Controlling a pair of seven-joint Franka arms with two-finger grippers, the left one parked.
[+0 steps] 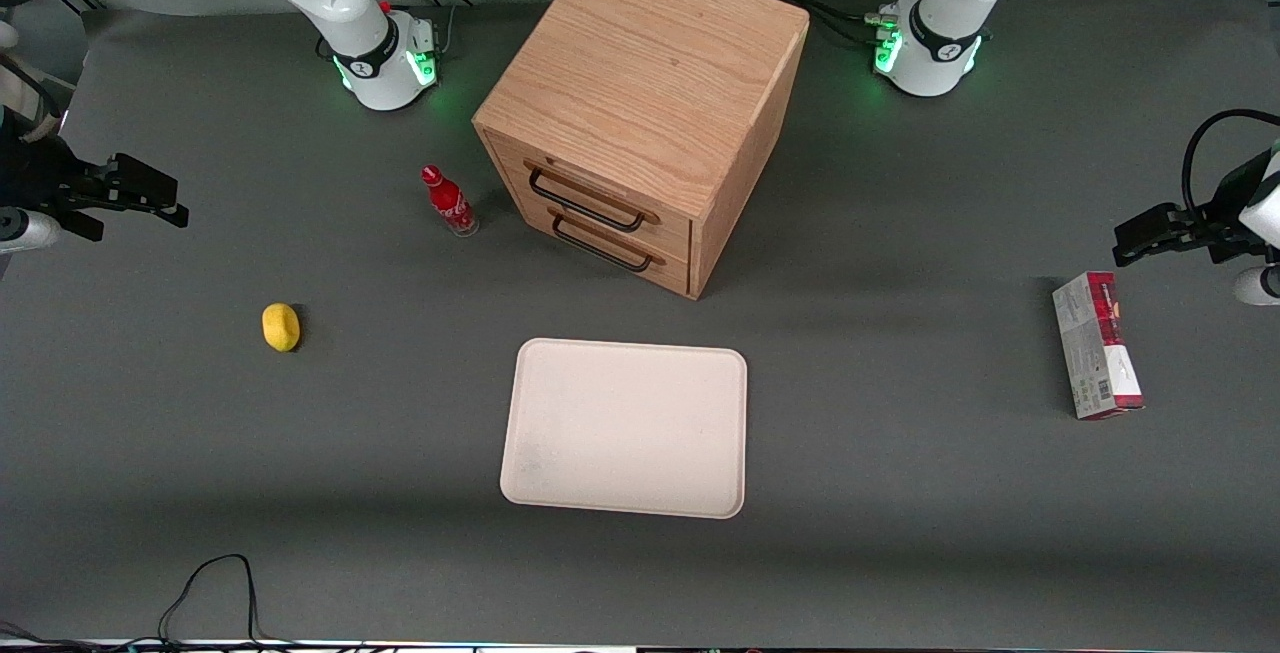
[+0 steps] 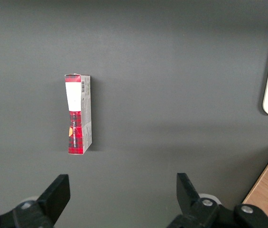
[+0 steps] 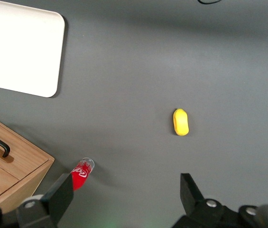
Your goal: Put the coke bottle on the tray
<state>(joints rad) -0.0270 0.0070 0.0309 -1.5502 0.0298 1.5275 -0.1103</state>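
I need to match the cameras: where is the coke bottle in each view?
Front view: coke bottle stands upright beside the wooden cabinet, apart from the open tool.
Right wrist view: coke bottle beside the cabinet's corner.
Left wrist view: not in it.
Shared landmark: the tray.

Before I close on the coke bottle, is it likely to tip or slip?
The coke bottle stands upright beside the wooden cabinet, tall and narrow-based, so a sideways nudge would probably topple it. Its smooth body may slip; once down, it would likely roll. The gripper hangs open above it.
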